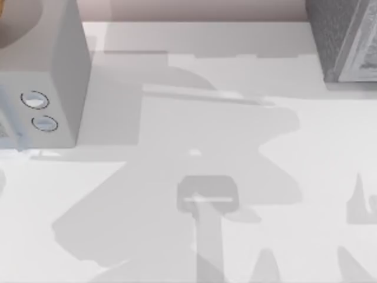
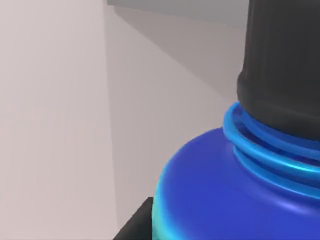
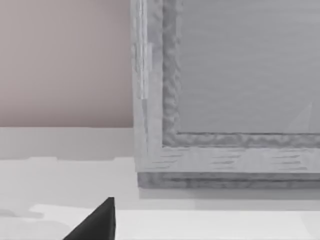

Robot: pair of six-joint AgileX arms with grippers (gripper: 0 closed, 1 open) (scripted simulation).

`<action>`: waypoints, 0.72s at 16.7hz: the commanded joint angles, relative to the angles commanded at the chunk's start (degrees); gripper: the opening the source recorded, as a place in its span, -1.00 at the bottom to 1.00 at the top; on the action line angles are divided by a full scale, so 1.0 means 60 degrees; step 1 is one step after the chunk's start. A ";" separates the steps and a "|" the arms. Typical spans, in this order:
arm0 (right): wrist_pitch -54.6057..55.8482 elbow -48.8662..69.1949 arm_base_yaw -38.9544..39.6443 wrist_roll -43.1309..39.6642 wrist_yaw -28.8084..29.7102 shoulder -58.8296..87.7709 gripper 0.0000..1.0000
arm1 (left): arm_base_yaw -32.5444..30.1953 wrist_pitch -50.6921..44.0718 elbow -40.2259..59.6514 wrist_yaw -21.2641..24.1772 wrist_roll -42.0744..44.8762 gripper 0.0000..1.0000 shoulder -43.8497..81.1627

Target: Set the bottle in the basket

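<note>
Three views, read in turn. Top view: white table crossed by grey arm shadows; a grey box with two round rings occupies the upper left of the frame, and a grey textured basket the upper right corner. Left wrist view: the bottle sits at lower right of the frame, very near the lens, blue shoulder below black cap; a dark finger edge lies beside it, though whether the left gripper grasps it cannot be told. Right wrist view: the basket's wall stands ahead; a black fingertip shows at lower left, opening indeterminate. Suggested handling: keep the bottle upright and clear the rim before lowering.
</note>
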 joint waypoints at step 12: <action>0.0000 0.0000 0.0000 0.0000 0.0000 0.0000 1.00 | -0.0803 0.3643 -0.2856 -0.0816 -0.1383 -1.00 -0.0711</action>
